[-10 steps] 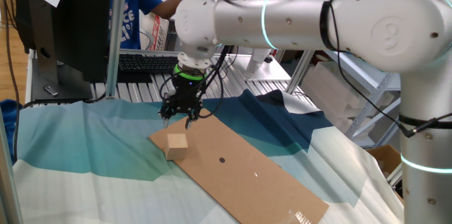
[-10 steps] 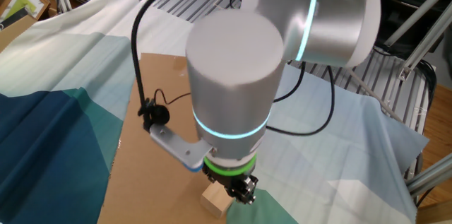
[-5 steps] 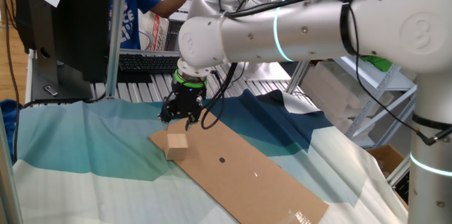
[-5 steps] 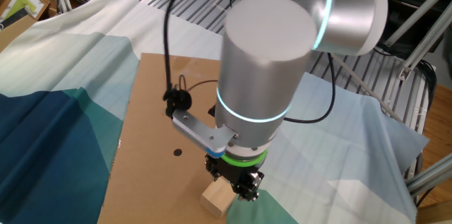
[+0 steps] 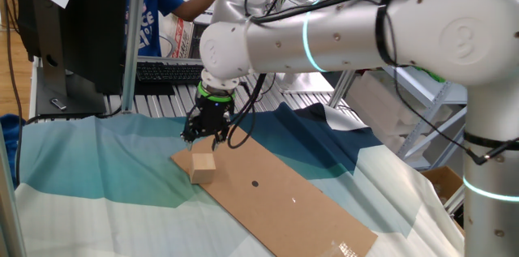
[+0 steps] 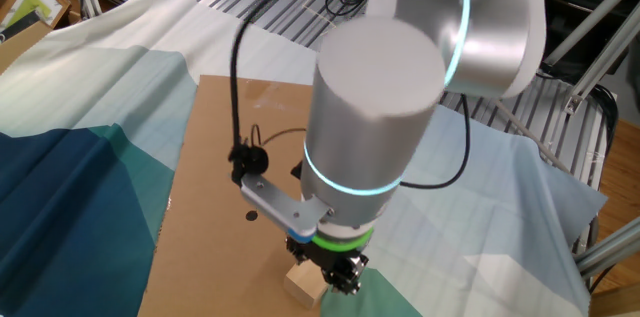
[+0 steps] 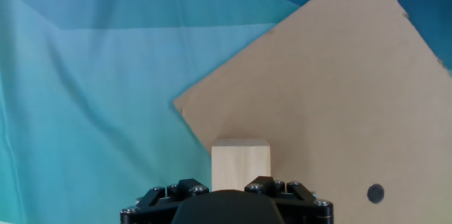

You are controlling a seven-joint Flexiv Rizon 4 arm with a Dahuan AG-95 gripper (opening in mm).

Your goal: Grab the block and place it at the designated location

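The block [image 5: 203,166], a light tan wooden cube, sits near the corner of the long brown cardboard sheet [image 5: 284,196]. It also shows in the other fixed view [image 6: 303,285] and the hand view [image 7: 241,164]. My gripper [image 5: 203,137] hovers just above the block, open and empty, with the fingers spread to either side; it also shows in the other fixed view [image 6: 335,275]. In the hand view its black base [image 7: 226,206] and open fingers show. The designated location, a dark dot [image 5: 255,183], lies on the sheet to the right of the block [image 6: 251,216] [image 7: 375,193].
A blue and teal cloth [image 5: 97,168] covers the table under the sheet. A monitor [image 5: 77,22], a keyboard [image 5: 166,70] and a metal post [image 5: 134,38] stand at the back. Small white marks [image 5: 349,249] lie at the sheet's near end.
The arm's upper links have shifted slightly. The gripper has shifted only slightly above the block. The block has not moved.
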